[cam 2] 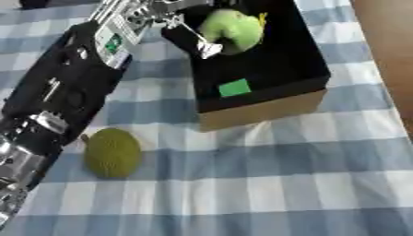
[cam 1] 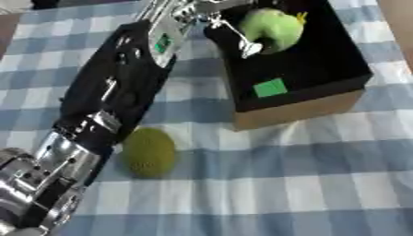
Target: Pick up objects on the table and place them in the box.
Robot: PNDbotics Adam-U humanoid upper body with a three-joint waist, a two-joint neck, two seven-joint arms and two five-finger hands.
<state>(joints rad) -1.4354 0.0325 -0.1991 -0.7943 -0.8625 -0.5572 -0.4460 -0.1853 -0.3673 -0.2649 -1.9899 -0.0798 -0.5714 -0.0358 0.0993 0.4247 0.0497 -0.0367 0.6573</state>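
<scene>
A light green, apple-like fruit with a small yellow bit on its upper right is inside the black-lined cardboard box, near its far side. My left hand reaches in over the box's left rim and lies against the fruit's left side. Much of the hand is cut off by the top edge of the view, so whether it holds the fruit is unclear. A round, olive-green, bumpy fruit lies on the checked cloth beside my left forearm, in front of the box's left corner.
A green square sits on the box floor near its front wall. The blue-and-white checked tablecloth covers the table. A brown surface borders the cloth at the right. My left arm crosses the left side.
</scene>
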